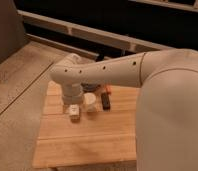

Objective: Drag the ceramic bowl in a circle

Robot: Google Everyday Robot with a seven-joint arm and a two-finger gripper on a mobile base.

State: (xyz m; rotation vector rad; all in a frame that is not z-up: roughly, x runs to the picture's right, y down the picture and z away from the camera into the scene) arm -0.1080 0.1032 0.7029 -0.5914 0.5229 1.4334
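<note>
My gripper (74, 112) hangs at the end of the white arm, pointing down onto the left part of the wooden table (82, 142), just left of a small white cup (90, 102). A dark rounded patch (90, 89) peeks out under the forearm behind the cup. It may be part of the ceramic bowl, but the arm hides most of it and I cannot tell for sure. Nothing shows in the gripper's hold.
A small black object (106, 102) stands right of the cup, with an orange item (108, 90) behind it. My own arm's bulky white shoulder (172, 110) covers the table's right side. Speckled floor lies to the left, and a dark railing runs along the back.
</note>
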